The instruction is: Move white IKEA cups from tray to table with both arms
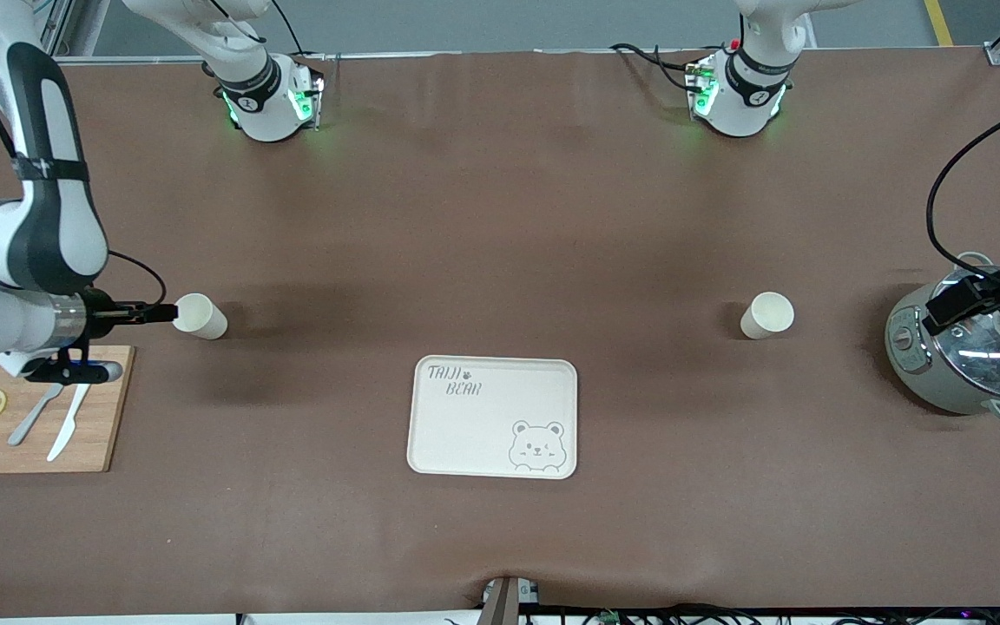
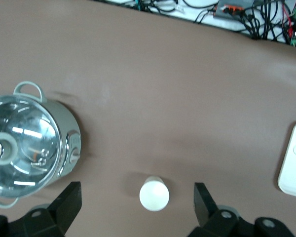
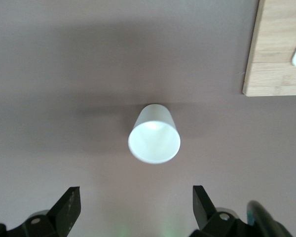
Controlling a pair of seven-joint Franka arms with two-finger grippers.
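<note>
Both white IKEA cups stand upright on the table (image 1: 500, 217), off the tray (image 1: 430, 451): one cup (image 1: 200, 315) at about ten o'clock from the tray toward the right arm's end, the other cup (image 1: 766, 314) at about two o'clock toward the left arm's end. They look light, rigid and smooth-walled, probably slippery and easy to tip, so any further hold is best taken across the tapered wall below the rim. The right gripper (image 3: 133, 207) hangs spread and empty above its cup beside the cutting board (image 1: 31, 434), and the left gripper (image 2: 135, 205) hangs spread and empty over the pot (image 1: 969, 356).
</note>
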